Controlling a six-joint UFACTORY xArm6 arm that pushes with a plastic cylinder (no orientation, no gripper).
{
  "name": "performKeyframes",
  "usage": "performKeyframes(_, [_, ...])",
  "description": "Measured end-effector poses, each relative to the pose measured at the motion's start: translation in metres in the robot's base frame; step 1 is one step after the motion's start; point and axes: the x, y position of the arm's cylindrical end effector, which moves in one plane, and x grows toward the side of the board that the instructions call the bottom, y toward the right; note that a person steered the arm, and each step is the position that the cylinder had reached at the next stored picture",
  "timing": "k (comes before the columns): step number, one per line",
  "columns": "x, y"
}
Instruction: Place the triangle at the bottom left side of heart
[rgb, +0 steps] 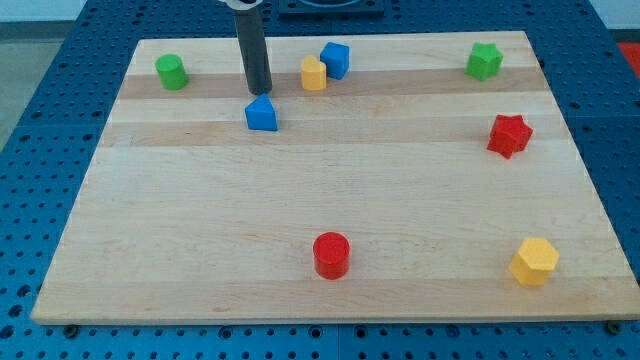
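Observation:
A blue triangle block (262, 114) lies on the wooden board near the view's top, left of centre. A yellow block (314, 73) that looks like a heart sits up and to the right of it, with a small gap between them. My tip (259, 92) stands just above the triangle's top edge, touching it or nearly so. The dark rod rises straight up out of the view's top.
A blue cube (336, 60) touches the yellow block's upper right. A green cylinder (172, 72) is at top left and a green star (484, 61) at top right. A red star (509, 135) is at right, a red cylinder (331, 255) at bottom centre and a yellow hexagon (534, 262) at bottom right.

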Motion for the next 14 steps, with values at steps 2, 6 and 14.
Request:
performKeyframes(2, [0.059, -0.066])
performKeyframes(6, [0.073, -0.007])
performKeyframes(14, [0.259, 0.215])
